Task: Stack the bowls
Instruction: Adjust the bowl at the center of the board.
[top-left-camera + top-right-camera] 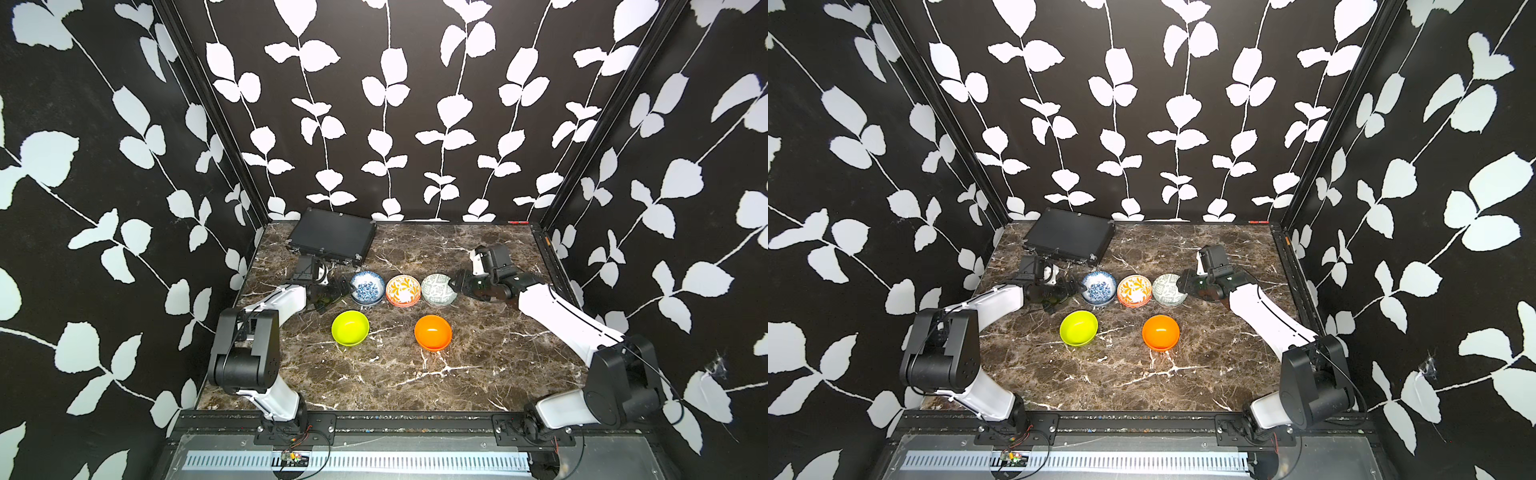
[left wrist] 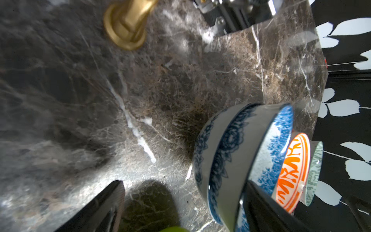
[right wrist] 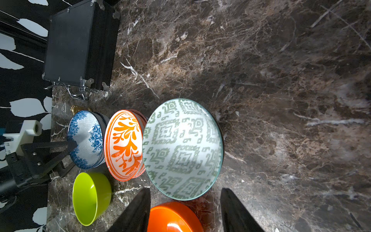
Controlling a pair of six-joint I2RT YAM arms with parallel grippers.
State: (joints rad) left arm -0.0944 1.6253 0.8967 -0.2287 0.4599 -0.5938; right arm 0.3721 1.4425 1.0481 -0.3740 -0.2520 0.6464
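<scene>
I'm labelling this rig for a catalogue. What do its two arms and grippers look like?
The left arm and right arm have white shells between bulky black joints. Thin black cables run along them; red and black wires show at the bases. The left gripper and right gripper are black with tapered fingers, each wrist carrying a white bracket.

Three stand in a row across the counter's (image 1: 478,374) middle, rims nearly touching: a blue-white floral bowl (image 1: 367,286) nested in its twin, an orange-white patterned bowl (image 1: 403,290) likewise nested, and a pale green patterned bowl (image 1: 438,289). Nearer the front edge, set apart from each other, sit a plain lime bowl (image 1: 350,327) and a plain orange bowl (image 1: 433,331).
</scene>
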